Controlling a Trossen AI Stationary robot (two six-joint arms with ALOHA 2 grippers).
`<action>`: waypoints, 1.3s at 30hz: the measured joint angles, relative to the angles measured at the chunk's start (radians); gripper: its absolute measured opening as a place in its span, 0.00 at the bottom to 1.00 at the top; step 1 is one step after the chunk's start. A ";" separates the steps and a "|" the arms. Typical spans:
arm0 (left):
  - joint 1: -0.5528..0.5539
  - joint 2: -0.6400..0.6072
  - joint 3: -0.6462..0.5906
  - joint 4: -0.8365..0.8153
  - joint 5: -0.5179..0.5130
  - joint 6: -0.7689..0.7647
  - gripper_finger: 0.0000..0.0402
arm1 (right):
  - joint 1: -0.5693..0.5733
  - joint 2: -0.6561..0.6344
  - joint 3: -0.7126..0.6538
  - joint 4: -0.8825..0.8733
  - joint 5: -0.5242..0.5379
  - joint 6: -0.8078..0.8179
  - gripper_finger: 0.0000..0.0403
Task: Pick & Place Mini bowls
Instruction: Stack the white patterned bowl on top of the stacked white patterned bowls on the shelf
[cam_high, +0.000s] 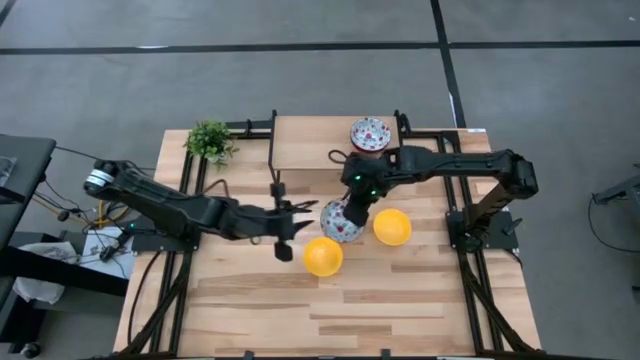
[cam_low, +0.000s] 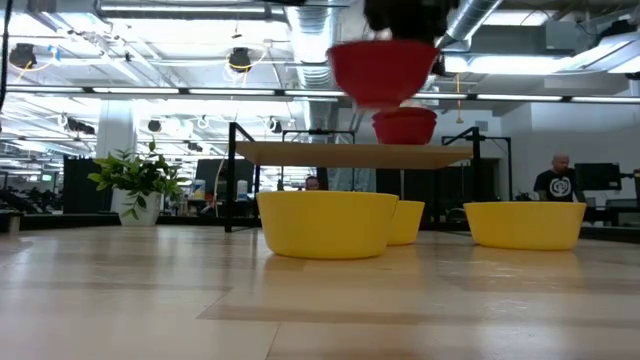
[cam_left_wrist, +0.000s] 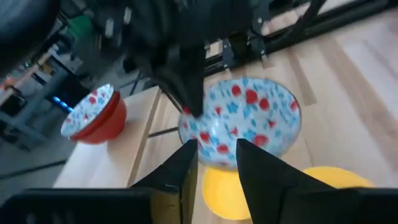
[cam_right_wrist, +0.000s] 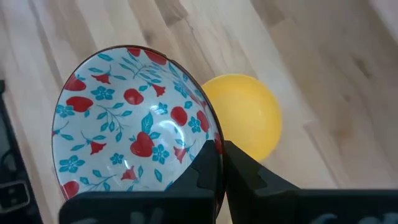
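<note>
A white mini bowl with red-and-blue flowers and a red outside (cam_high: 338, 224) (cam_low: 383, 68) (cam_right_wrist: 124, 124) hangs in my right gripper (cam_high: 352, 205) (cam_right_wrist: 221, 158), lifted above the table. My left gripper (cam_high: 285, 232) (cam_left_wrist: 216, 152) is open just left of it, with the bowl (cam_left_wrist: 249, 118) right ahead of its fingers, touching nothing. A second floral bowl (cam_high: 370, 133) (cam_low: 405, 125) stands on a raised wooden shelf (cam_high: 310, 150). Yellow bowls (cam_high: 322, 256) (cam_high: 392, 227) sit upright on the table. A third yellow one (cam_low: 405, 222) is hidden in the high view. My right gripper pinches the floral bowl's rim (cam_right_wrist: 214, 140), one finger inside the bowl and one outside against its red wall. The fingers come from above, pointing down. The bowl is lifted clear of the table, tilted, its open side toward the wrist camera.
A small green potted plant (cam_high: 210, 140) (cam_low: 140, 185) stands at the far left corner. The black frame posts of the shelf (cam_high: 273, 150) rise beside my left gripper. Bare wood lies along the near half of the table (cam_high: 330, 310). A person (cam_low: 555, 180) shows in the room behind.
</note>
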 joint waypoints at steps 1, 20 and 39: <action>-0.001 -0.024 -0.019 0.002 0.002 -0.028 0.27 | 0.000 -0.010 0.016 -0.019 0.001 -0.006 0.00; -0.002 -0.213 -0.218 0.039 0.010 -0.425 0.26 | -0.443 -0.203 0.250 -0.211 -0.001 -0.060 0.00; 0.058 -0.274 -0.217 0.064 0.044 -0.496 0.26 | -0.838 -0.004 0.250 -0.182 -0.278 -0.214 0.00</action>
